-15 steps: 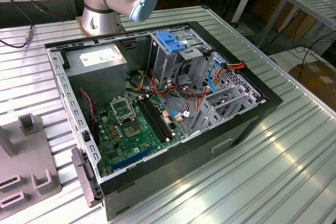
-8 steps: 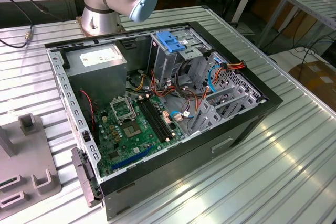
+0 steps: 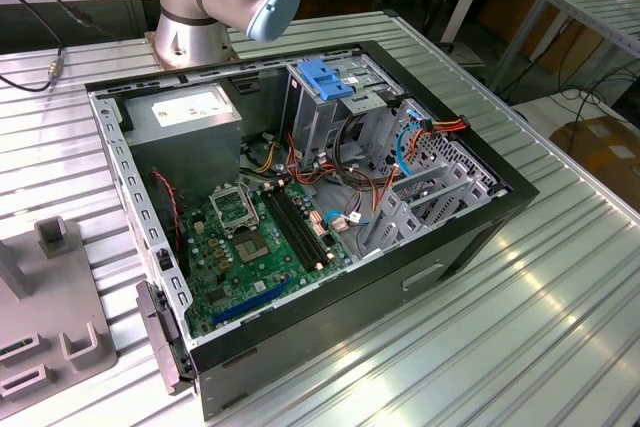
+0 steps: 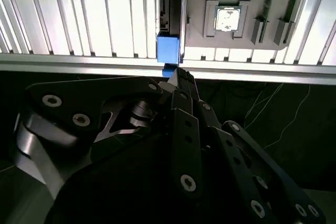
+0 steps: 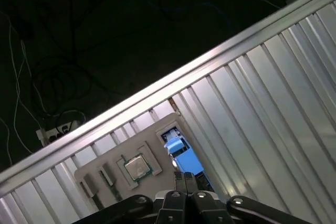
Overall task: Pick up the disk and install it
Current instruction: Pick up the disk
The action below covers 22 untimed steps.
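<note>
Blue plastic marked the disk (image 4: 168, 49) in the second wrist view. It appeared to stand on edge in a slot of the grey fixture plate (image 4: 199, 45), under the end effector (image 4: 178, 75) and well below it, just past the fingertips along the line of sight. The first wrist view showed the same blue end of the disk (image 5: 182, 156) ahead of the end effector (image 5: 185, 178). Beside the disk, a processor chip (image 4: 227, 19) sat in its own pocket on the plate, which lay on the ribbed aluminium table (image 4: 79, 14) near its edge. The end effector's fingers looked clenched together with nothing between them, clear of the disk.

By my judgement the work stood at the approach to the pick-up, with nothing grasped and nothing installed. A grasp would call for the fingers to spread enough to straddle the thin body, square up across its flat faces, and come down without knocking the chip's pocket.

In the exterior view the computer case (image 3: 400, 287) lay open on the table, its blue-handled drive cage (image 3: 325, 82) inside. How it lay from the end effector I could not tell.
</note>
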### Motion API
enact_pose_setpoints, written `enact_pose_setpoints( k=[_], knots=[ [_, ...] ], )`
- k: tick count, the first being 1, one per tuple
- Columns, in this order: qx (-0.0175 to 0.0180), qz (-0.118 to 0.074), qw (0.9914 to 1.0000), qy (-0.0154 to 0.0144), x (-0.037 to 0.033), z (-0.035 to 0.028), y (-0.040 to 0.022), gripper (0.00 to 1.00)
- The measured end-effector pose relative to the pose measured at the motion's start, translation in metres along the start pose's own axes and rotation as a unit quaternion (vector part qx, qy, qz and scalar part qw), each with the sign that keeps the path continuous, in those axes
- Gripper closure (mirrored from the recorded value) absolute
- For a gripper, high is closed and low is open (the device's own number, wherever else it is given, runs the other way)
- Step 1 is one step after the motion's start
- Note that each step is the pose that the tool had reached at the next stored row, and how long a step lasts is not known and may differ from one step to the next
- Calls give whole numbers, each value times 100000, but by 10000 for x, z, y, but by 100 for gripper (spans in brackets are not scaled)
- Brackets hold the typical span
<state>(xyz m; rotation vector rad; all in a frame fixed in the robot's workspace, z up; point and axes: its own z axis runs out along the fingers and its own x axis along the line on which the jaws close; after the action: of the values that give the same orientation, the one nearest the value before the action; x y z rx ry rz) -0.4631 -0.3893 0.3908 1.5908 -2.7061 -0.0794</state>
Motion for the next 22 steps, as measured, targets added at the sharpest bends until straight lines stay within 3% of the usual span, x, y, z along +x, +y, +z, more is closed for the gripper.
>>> enact_pose_setpoints(
  k=[2,5,6,10,14,17,19,20,21,22],
  knots=[
    [-38,-1690,99986,70,0,1,0,90],
    [-109,-4819,99884,208,0,2,-1,90],
    [-129,-6104,99813,262,0,2,-1,90],
    [-66,-8133,99668,319,0,5,-1,90],
    [20,-10633,99432,461,0,11,0,90],
    [281,-13732,99050,681,0,25,-2,90],
    [471,-15581,98775,672,1,36,-2,90],
    [547,-16027,98704,660,1,38,-2,90],
    [730,-17163,98512,619,1,46,-3,89],
    [889,-17677,98419,584,2,56,-3,83]
  ],
)
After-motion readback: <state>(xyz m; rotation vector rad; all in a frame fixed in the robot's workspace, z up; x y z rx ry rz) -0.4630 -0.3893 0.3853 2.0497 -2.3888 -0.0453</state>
